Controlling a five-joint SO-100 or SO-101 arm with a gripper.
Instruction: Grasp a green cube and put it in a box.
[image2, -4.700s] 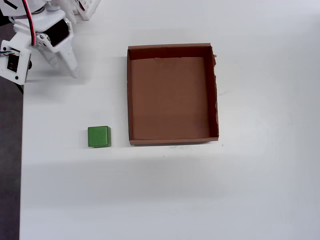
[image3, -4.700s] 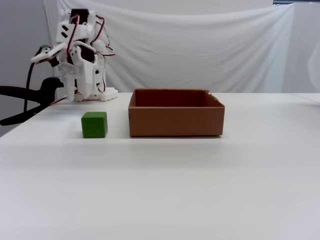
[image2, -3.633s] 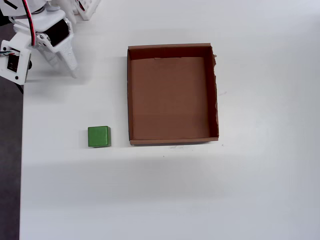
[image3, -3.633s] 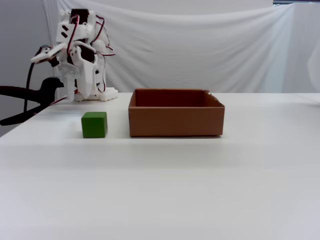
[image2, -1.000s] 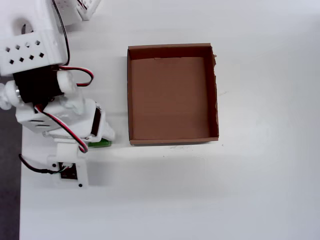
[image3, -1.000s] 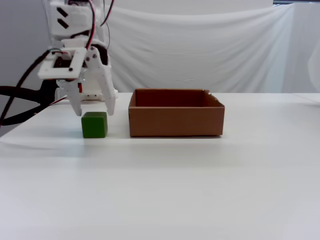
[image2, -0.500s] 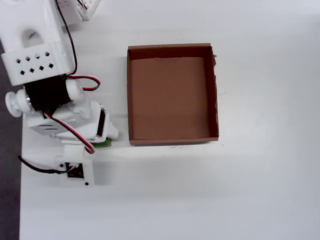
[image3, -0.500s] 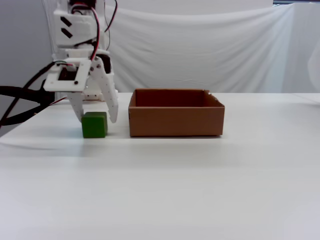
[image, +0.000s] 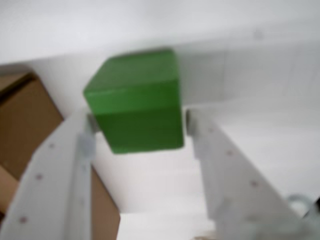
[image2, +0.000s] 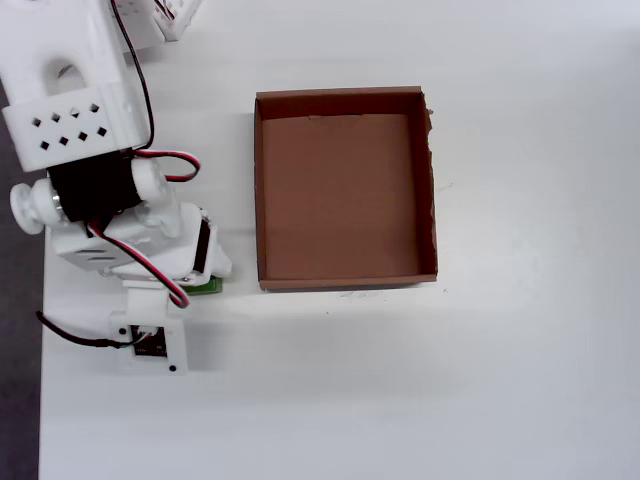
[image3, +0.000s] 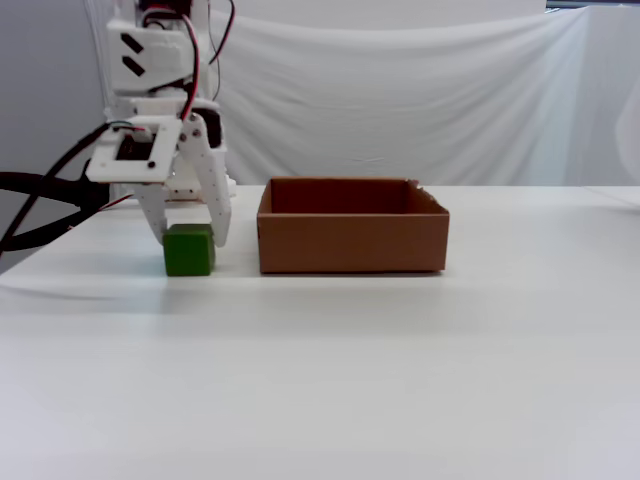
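**A:** What fills the wrist view?

**B:** A green cube (image: 134, 102) sits in the upper middle of the frame, on a white table (image: 260, 65). The gripper (image: 137, 122) has one white finger on each side of it. The left finger (image: 55, 175) runs up from the lower left and the right finger (image: 230, 175) from the lower right. Their tips sit right at the cube's two side faces. The picture is blurred, so I cannot tell whether they press on the cube or only flank it. A corner of the brown cardboard box (image: 25, 130) shows at the left edge.

**A:** And from above?

**B:** In the overhead view the white arm (image2: 90, 190) covers the left side of the frame, reaching down from the upper left. Only a sliver of the green cube (image2: 205, 287) peeks out beneath it, at left of centre. The box (image2: 258, 190) lies open in the upper middle, its floor bare. The cube is outside the box, just beside its lower left corner.

**A:** What does the side camera add?

**B:** In the fixed view the green cube (image3: 188, 250) rests on the white table (image3: 400, 360), left of centre. The gripper (image3: 188, 238) points straight down over it, fingers spread a cube's width apart, their tips low against its upper sides. The box (image3: 352, 240) stands near the cube's right, with a narrow gap between them. A white cloth backdrop (image3: 420, 90) hangs behind the table.
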